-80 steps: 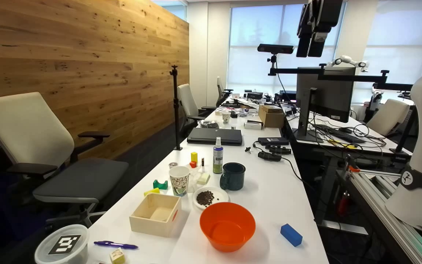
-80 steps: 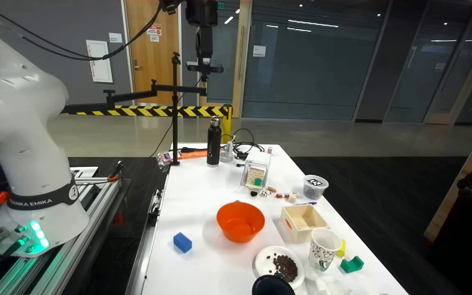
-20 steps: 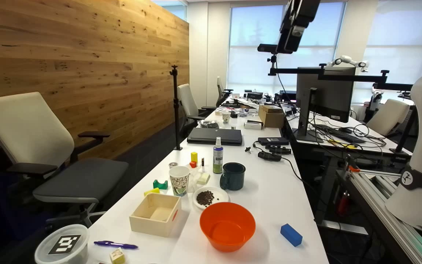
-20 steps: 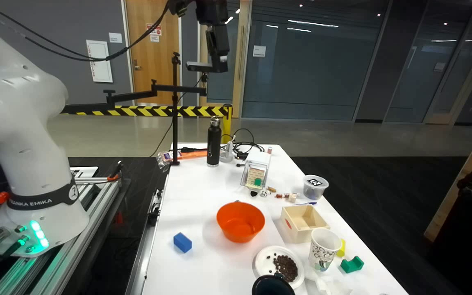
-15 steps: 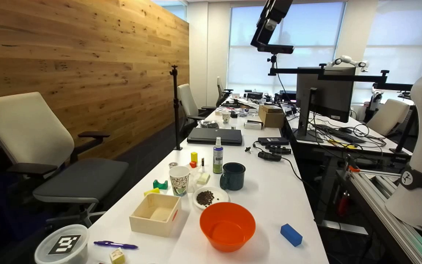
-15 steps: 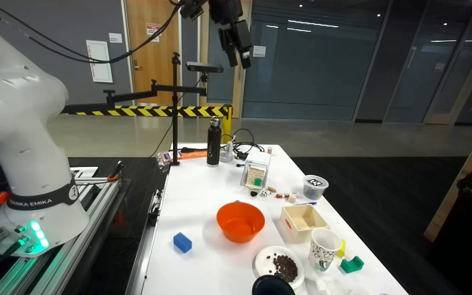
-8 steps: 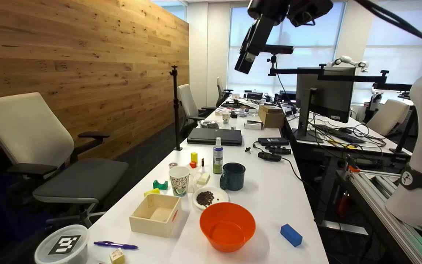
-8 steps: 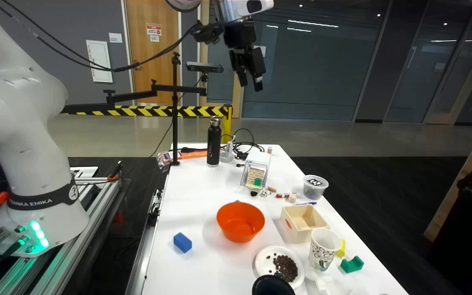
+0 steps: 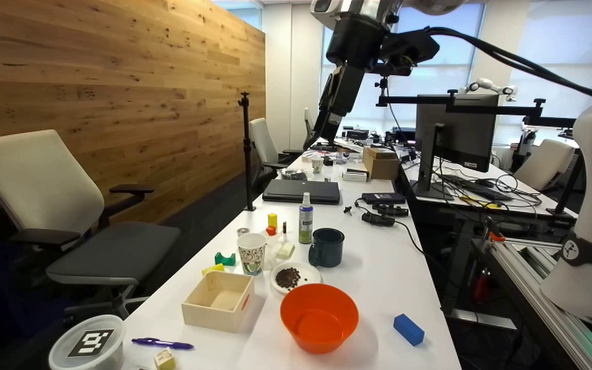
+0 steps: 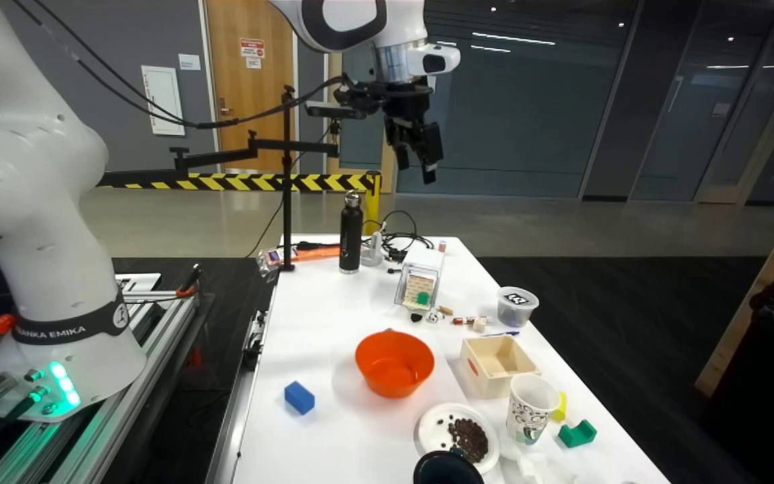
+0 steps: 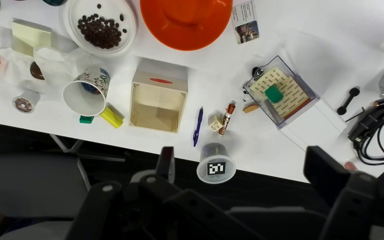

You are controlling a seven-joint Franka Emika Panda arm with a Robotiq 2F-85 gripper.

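You're likely on the approach step: gripper [image 10: 416, 171] wide, empty, above the table [image 10: 320, 302]; next calls for lining up, lowering.

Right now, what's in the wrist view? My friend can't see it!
An open, empty black gripper spans the bottom; beyond it, a white table holds a round orange bowl, a square wooden box, a round white plate of dark beans, and a round clear plastic tub.

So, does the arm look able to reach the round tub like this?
Probably yes: the gripper is open and empty, and nothing lies over the round tub. The purple pen and small cube nearby leave its top free.
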